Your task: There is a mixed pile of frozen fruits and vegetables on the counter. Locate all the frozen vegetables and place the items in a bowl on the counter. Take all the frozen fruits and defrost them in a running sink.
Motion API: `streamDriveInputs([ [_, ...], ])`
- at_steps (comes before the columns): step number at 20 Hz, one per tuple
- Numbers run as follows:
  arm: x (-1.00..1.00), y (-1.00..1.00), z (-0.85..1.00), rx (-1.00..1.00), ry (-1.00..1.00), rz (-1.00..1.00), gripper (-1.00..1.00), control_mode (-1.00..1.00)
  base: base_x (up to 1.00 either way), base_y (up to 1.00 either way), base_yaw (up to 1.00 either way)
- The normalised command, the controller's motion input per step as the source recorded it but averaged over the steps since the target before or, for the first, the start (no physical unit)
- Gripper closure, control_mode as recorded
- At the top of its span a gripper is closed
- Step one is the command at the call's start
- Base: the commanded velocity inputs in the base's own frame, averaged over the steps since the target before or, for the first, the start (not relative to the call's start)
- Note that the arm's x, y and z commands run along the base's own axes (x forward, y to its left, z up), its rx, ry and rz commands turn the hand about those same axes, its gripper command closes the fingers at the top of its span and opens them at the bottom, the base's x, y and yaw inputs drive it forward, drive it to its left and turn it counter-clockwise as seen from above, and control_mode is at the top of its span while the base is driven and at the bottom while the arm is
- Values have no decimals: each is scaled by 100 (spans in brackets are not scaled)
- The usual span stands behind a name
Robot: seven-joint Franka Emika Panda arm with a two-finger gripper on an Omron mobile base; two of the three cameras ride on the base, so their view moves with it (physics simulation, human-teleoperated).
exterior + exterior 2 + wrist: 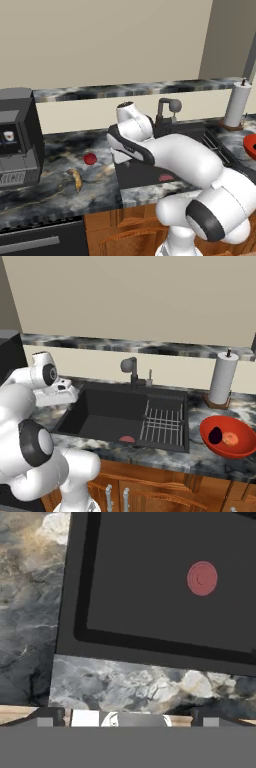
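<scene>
Left base view: glossy red fruit point(90, 159) and curved yellow-brown banana point(76, 179) on the marbled counter point(55, 185), left of the sink point(145, 175).
Right base view: red-orange bowl point(228, 437), right of the sink, holding dark aubergine point(215, 435) and orange-red piece point(230, 439).
Hand view: gripper point(127, 717) spread wide, grasping nothing, over the sink's corner.

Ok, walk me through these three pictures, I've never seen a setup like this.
They show a simulated kitchen. The white arm is a robot on a rolling base. Two cameras on that base look past it from the left and right; the third looks along its hand. The jaws are open and hold nothing, hovering by the sink's front left corner. A pinkish-red disc lies in the sink. On the counter lie a red ball and a banana. The red bowl holds the aubergine and an orange-red piece.
</scene>
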Motion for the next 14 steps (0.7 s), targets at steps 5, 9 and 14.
streamDriveInputs([
  [5,26,87,-11,10,0,10,-100,-100,0,0,0],
  [9,9,80,-14,6,-8,-2,-100,-100,0,0,0],
  [14,12,59,-20,4,-12,-9,-100,-100,0,0,0],
])
